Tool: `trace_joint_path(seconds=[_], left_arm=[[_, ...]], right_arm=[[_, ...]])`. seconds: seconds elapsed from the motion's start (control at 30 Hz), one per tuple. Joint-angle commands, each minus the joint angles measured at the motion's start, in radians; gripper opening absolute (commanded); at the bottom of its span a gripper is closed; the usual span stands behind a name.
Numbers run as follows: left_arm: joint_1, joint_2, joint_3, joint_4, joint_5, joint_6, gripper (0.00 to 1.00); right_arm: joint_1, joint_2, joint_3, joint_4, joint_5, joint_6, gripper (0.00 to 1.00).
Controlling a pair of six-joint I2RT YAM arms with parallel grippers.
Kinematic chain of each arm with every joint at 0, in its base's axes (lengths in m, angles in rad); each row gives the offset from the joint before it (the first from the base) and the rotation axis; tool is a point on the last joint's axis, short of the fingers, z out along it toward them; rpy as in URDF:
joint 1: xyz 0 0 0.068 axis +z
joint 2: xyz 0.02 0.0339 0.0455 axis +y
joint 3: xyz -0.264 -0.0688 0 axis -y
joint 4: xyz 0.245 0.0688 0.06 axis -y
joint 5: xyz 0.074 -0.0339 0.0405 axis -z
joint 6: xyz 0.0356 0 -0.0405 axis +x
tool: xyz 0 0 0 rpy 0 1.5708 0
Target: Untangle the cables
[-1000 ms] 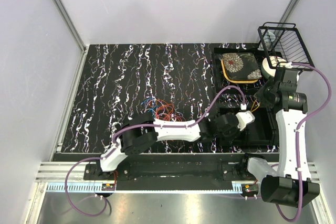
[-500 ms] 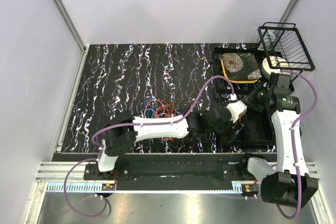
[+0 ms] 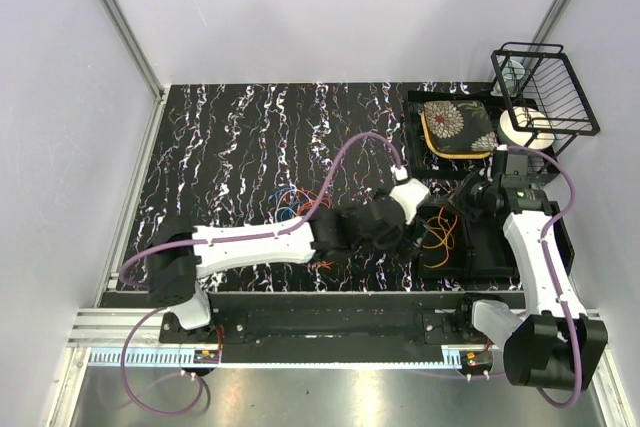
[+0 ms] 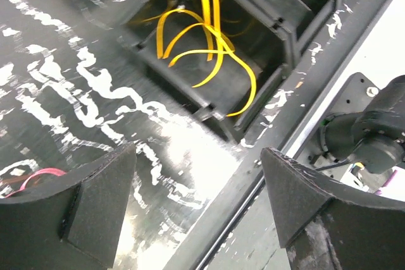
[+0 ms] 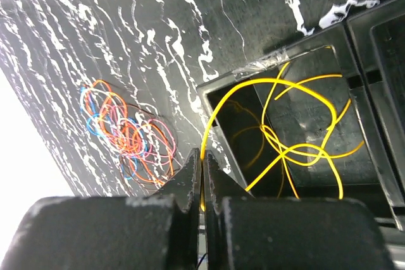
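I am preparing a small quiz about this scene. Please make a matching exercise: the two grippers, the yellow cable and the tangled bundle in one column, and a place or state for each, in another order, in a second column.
Column A
1. left gripper
2. right gripper
3. yellow cable
4. tangled bundle

Column B
a. lies on the marbled table
b. jaws wide open, holding nothing
c. lies mostly in a compartment of the black tray
d. jaws shut on a yellow strand

Pairs: 1-b; 2-d; 3-c; 4-a
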State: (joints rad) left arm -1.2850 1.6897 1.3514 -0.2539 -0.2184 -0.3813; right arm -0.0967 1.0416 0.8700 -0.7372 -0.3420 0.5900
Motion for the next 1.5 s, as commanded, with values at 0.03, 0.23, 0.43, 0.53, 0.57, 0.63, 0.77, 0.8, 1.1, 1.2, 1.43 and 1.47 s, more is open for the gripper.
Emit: trace_joint_path(seconds=[0.03, 0.23, 0.43, 0.53, 0.57, 0.63, 0.77, 0.8, 1.1, 1.2, 1.43, 1.47], left_arm=[[0.035, -0.114, -0.054, -0.053, -0.067, -0.045, 0.84], [0.039, -0.186, -0.123, -0.071, -0.084, -0.059, 0.84], [0.039, -0.222, -0.143, -0.126, -0.099, -0.079, 0.83], [0.039, -0.249, -0.173, -0.145, -0.101, -0.094, 0.83], [0.039, -0.272, -0.184, -0.146, -0.101, -0.097, 0.83], [0.039, -0.295, -0.219, -0.146, -0.101, -0.110, 0.84], [0.039, -0.358, -0.250, -0.166, -0.121, -0.123, 0.85], [0.039, -0.366, -0.253, -0.182, -0.127, -0.125, 0.85], [0.039, -0.456, -0.287, -0.237, -0.199, -0.152, 0.86], [0.039, -0.510, -0.305, -0.242, -0.226, -0.168, 0.86], [0.039, -0.590, -0.310, -0.301, -0.289, -0.171, 0.88], [0.041, -0.599, -0.311, -0.327, -0.320, -0.177, 0.89]], right_arm=[[0.022, 0.012, -0.060, 0.056, 0.026, 0.039, 0.00], [0.022, 0.024, -0.146, 0.096, 0.041, 0.067, 0.00], [0.022, 0.060, -0.207, 0.159, 0.058, 0.083, 0.00], [0.022, 0.090, -0.224, 0.194, 0.067, 0.085, 0.00], [0.022, 0.112, -0.229, 0.206, 0.066, 0.085, 0.00], [0.022, 0.133, -0.229, 0.234, 0.064, 0.085, 0.00], [0.023, 0.185, -0.209, 0.256, 0.081, 0.079, 0.00], [0.026, 0.189, -0.203, 0.257, 0.086, 0.073, 0.00], [0.078, 0.160, -0.088, 0.136, 0.192, 0.050, 0.25], [0.091, 0.127, -0.055, 0.066, 0.248, 0.044, 0.36], [0.118, 0.086, -0.011, -0.019, 0.296, 0.039, 0.45], [0.118, 0.077, -0.008, -0.028, 0.299, 0.042, 0.45]])
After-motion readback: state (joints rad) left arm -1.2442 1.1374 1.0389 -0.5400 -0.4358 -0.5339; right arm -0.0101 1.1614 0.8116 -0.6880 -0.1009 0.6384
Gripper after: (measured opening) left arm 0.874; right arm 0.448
